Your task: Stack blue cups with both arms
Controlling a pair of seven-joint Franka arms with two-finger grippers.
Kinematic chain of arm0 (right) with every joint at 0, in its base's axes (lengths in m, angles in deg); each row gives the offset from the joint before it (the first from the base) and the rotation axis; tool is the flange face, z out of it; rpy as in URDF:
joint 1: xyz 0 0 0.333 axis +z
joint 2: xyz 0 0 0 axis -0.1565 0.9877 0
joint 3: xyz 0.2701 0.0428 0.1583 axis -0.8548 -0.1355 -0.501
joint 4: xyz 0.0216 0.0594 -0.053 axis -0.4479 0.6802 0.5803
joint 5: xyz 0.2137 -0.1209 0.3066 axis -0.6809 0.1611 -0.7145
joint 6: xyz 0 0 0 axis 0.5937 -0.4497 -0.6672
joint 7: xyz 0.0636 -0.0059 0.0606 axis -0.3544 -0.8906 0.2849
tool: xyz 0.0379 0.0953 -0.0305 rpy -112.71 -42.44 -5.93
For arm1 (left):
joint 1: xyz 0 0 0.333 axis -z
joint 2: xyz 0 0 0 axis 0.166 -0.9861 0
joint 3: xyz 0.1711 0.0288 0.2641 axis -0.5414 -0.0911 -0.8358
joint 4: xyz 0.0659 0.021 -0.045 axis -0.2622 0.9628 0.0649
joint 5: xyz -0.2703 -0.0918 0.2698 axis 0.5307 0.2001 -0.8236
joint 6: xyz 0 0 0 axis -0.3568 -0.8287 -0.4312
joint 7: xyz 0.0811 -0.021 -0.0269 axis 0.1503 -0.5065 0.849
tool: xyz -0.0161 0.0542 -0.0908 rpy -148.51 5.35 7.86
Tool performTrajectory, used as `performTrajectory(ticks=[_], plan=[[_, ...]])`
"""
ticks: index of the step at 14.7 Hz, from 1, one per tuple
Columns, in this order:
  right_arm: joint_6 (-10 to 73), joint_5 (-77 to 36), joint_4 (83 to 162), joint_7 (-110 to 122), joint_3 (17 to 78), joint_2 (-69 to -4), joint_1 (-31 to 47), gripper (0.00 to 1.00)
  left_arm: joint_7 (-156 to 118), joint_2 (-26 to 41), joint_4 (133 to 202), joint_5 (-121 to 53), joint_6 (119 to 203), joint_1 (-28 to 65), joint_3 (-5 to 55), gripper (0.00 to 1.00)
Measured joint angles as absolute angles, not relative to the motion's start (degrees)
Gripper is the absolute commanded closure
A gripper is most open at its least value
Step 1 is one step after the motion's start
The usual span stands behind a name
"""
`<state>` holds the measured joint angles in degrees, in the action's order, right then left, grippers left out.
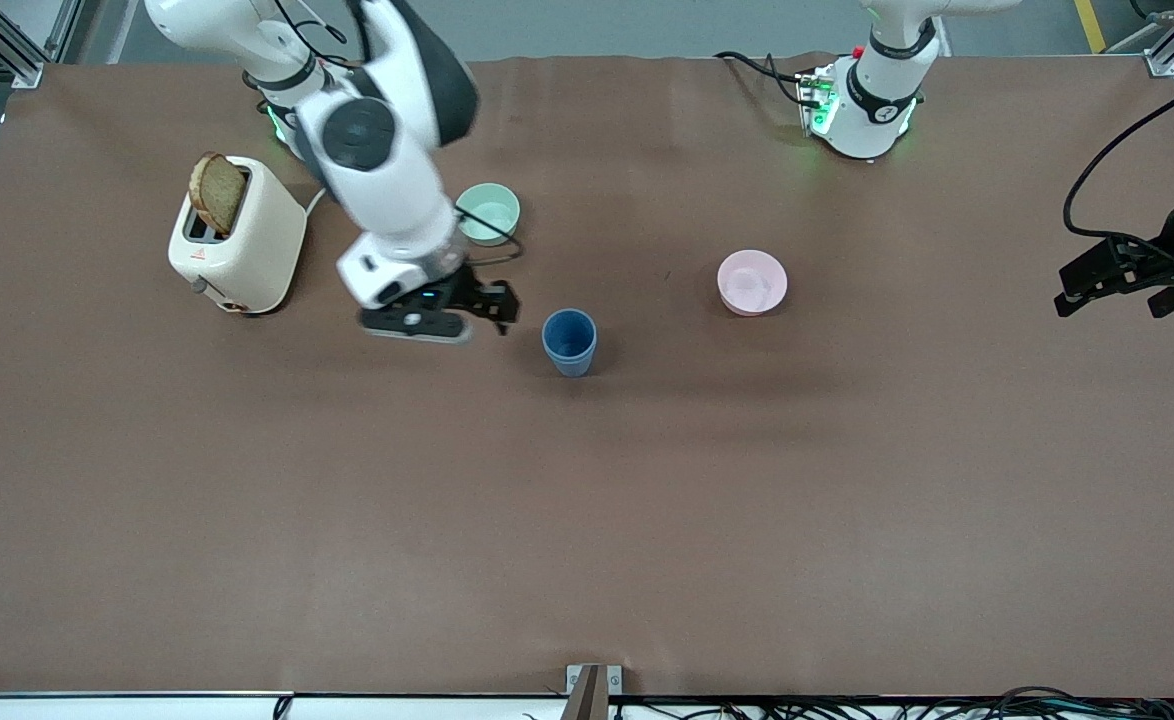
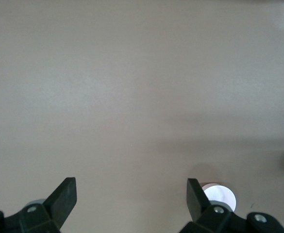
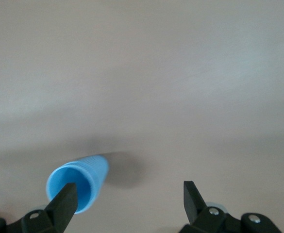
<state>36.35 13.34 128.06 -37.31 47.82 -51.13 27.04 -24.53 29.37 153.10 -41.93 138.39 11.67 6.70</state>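
One blue cup shape (image 1: 569,342) stands upright near the table's middle. A second rim line shows just below its top rim, and I cannot tell whether two cups are nested. My right gripper (image 1: 500,305) is open and empty, high above the table, off to the side of the cup toward the right arm's end. In the right wrist view the cup (image 3: 78,187) sits at one fingertip (image 3: 66,201) of the open gripper (image 3: 130,204), not between the jaws. My left gripper (image 1: 1082,285) waits open and empty at the left arm's end of the table. The left wrist view shows it (image 2: 132,199) over bare table.
A mint-green bowl (image 1: 488,213) sits farther from the camera than the cup, partly under the right arm. A pink bowl (image 1: 752,282) sits toward the left arm's end. A cream toaster (image 1: 237,235) with a bread slice stands toward the right arm's end.
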Motion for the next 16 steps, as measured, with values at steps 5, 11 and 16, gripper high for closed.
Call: performTrajectory(ticks=[5, 11, 16], plan=[[28.3, 13.4, 128.3, -28.3, 48.1, -59.2, 15.1, 0.03, -23.1, 29.4, 153.1, -41.9, 138.4, 11.7, 6.7, 0.0], [23.3, 14.1, 128.5, -14.2, 48.1, -62.9, 1.2, 0.03, -23.0, 29.5, 152.9, -42.1, 137.6, 11.5, 6.7, 0.0], [19.4, 14.1, 126.0, -2.3, 48.1, -63.9, -9.2, 0.0, -22.9, 29.5, 152.8, -42.2, 136.8, 11.5, 7.2, 0.0]])
